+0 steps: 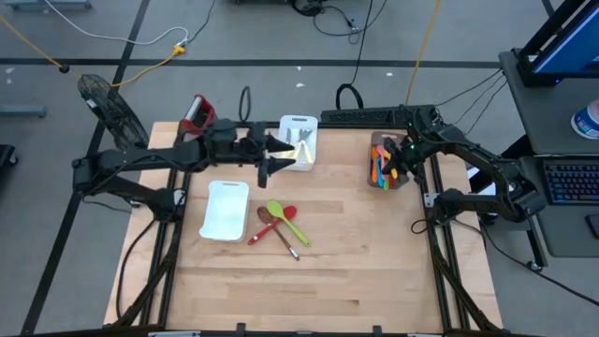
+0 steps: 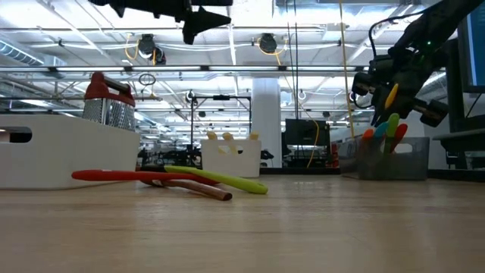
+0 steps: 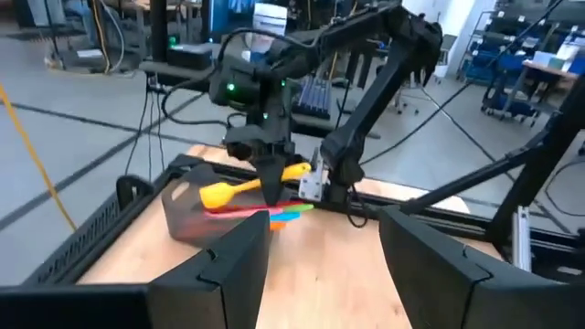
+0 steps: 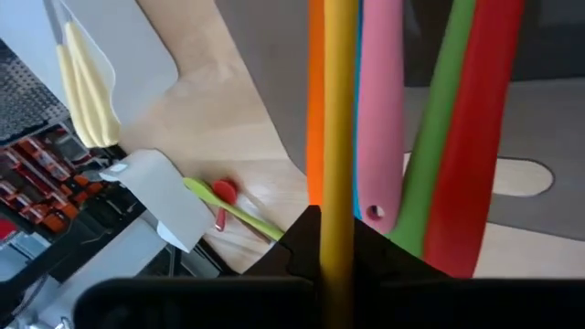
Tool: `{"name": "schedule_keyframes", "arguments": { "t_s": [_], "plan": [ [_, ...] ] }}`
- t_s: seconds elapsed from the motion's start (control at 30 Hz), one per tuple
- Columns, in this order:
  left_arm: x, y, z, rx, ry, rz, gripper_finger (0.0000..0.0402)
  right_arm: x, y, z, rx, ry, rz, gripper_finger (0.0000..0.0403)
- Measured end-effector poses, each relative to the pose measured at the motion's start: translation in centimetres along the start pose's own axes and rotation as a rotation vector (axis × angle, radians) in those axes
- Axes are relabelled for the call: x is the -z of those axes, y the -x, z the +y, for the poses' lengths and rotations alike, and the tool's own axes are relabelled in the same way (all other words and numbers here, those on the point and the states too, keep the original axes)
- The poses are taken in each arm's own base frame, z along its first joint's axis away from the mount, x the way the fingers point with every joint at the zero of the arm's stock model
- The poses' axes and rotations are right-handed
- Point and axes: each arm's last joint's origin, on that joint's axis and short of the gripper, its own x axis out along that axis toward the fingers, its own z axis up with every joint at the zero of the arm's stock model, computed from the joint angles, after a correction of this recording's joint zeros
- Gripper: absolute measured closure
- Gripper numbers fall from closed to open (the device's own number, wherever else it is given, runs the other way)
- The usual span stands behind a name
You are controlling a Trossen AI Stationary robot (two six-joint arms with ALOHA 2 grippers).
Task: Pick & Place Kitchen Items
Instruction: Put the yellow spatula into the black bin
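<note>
My right gripper (image 1: 400, 159) hangs over the dark bin (image 1: 384, 167) at the table's far right, shut on a yellow utensil (image 3: 239, 188). Orange, pink, green, red and blue utensils (image 4: 437, 137) lie in the bin below it. My left gripper (image 3: 322, 260) is open and holds nothing; it is high above the far middle of the table, beside a white tray (image 1: 301, 140) holding pale yellow pieces. A green spoon (image 1: 286, 221), a red spoon (image 1: 270, 227) and a brown-handled one lie flat on the table's middle. My right gripper pinches the yellow utensil's handle (image 3: 285, 174) between its two fingers, about midway along. The fingers (image 3: 272, 194) come from above, slanting down, and lie across the handle. The utensil is tilted a little above the bin; whether it touches the utensils below, I cannot tell.
A second white tray (image 1: 226, 208) sits left of the loose spoons. A steel grater with a red top (image 1: 197, 114) stands at the far left corner. The near half of the wooden table (image 1: 309, 290) is bare wood.
</note>
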Motion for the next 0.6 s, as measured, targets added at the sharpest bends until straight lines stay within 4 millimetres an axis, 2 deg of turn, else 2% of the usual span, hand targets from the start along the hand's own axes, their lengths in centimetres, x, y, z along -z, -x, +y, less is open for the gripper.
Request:
{"name": "schedule_keyframes", "arguments": {
  "t_s": [0.23,0.43,0.6],
  "plan": [
    [0.6,1.3,-0.3,0.006,0.010,-0.006,0.0188,0.0,0.0,0.0,-0.004,-0.011,0.000,0.0350],
    [1.0,1.2,-0.7,0.017,0.014,0.025,0.0188,0.3,0.1,0.0,-0.025,-0.014,0.029,0.0312],
    [1.3,1.2,-0.9,0.027,0.014,0.052,0.0188,1.0,0.7,0.1,-0.059,-0.048,0.042,0.0299]
  ]
}}
